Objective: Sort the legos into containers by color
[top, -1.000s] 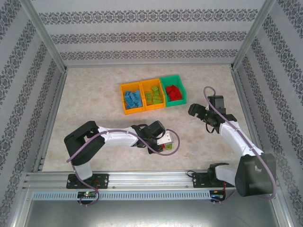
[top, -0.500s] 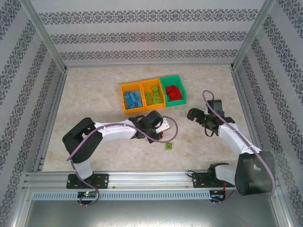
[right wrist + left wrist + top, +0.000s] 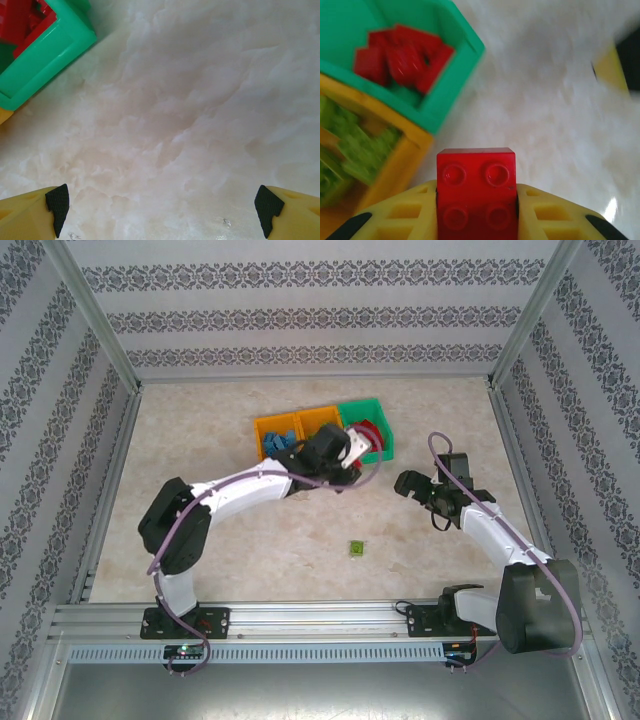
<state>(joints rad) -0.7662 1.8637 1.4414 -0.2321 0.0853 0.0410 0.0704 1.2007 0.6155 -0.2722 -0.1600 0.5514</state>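
Left gripper clamps red brick, studs facing the wrist cam. Square 2x2 face, no clear long axis. Green bin is at its 1 o'clock. Right gripper wide open over table. Lone green brick at bin's 6 o'clock.

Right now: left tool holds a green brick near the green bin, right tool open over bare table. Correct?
Not quite. The brick in the left tool is red, not green, as the left wrist view shows. The rest holds: it is near the green bin, and the right tool is open over bare table.
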